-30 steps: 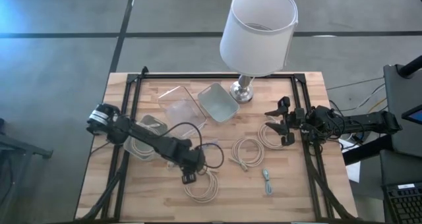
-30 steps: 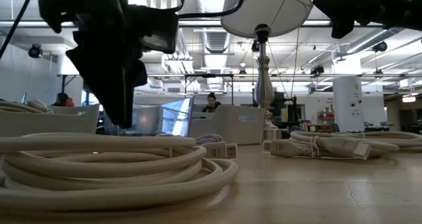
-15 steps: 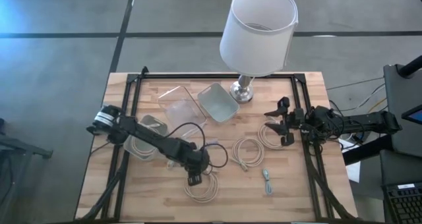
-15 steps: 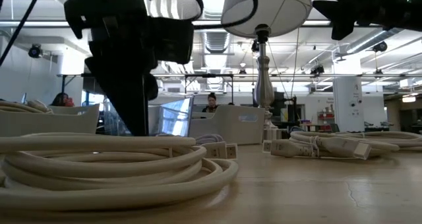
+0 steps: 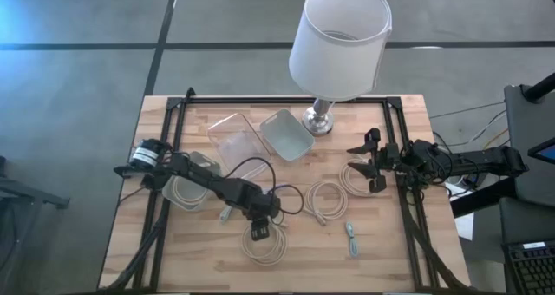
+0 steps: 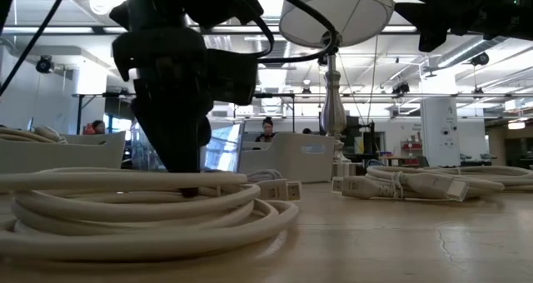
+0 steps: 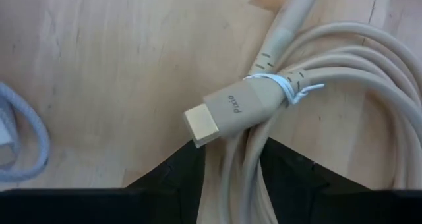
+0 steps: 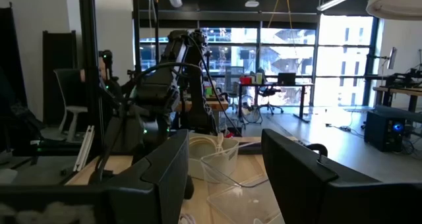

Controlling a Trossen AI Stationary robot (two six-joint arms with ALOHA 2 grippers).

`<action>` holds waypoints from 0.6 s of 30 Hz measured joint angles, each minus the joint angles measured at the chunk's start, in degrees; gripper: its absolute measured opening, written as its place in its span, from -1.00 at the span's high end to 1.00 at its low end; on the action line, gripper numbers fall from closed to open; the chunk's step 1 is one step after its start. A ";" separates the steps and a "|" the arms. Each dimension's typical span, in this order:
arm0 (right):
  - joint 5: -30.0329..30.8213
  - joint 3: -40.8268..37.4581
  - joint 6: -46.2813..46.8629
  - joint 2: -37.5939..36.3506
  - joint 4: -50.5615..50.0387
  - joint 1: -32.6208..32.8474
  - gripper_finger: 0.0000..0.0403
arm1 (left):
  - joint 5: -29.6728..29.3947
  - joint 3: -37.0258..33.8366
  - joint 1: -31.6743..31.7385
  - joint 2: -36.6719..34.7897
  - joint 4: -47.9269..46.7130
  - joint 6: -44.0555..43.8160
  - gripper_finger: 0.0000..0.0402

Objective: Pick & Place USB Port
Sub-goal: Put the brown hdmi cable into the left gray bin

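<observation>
A coil of beige cable (image 5: 265,246) lies flat on the wooden table near its near edge. In the left wrist view its gold-tipped plug (image 7: 227,112) is tied to the strands by a white twist tie. My left gripper (image 5: 260,231) is open and low over the coil, pointing down. Its two fingers stand either side of a few strands (image 7: 232,174). In the low view the left gripper (image 6: 188,180) reaches down to the top of the coil (image 6: 141,210). My right gripper (image 5: 365,164) waits open above the table's right side. My left gripper comes from above with its fingers (image 7: 173,179) astride the coil's strands (image 7: 231,184) just behind the tied plug. The coil lies flat on the table. I cannot tell whether the fingers touch the strands.
Two more beige coils (image 5: 325,199) (image 5: 354,178) and a small grey-blue cable (image 5: 351,239) lie to the right. Clear tubs (image 5: 236,140) (image 5: 287,134) and a tub holding cable (image 5: 192,175) sit to the left and far side. A lamp (image 5: 319,118) stands at the far edge.
My left gripper has moved toward the table's right and gone down onto the near beige coil, ending with its fingers astride the strands. The coil has stayed in place.
</observation>
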 joint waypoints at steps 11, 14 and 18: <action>0.00 0.00 -0.17 -0.02 0.04 0.00 0.07 | -0.46 0.00 0.97 0.14 1.06 3.33 0.89; 0.00 0.00 -0.17 -0.02 0.04 0.00 0.07 | -0.84 0.00 0.97 -0.39 0.66 3.28 0.89; 0.00 0.00 -0.20 0.03 0.04 0.00 0.07 | -0.96 0.06 0.97 -2.89 -1.60 2.38 0.87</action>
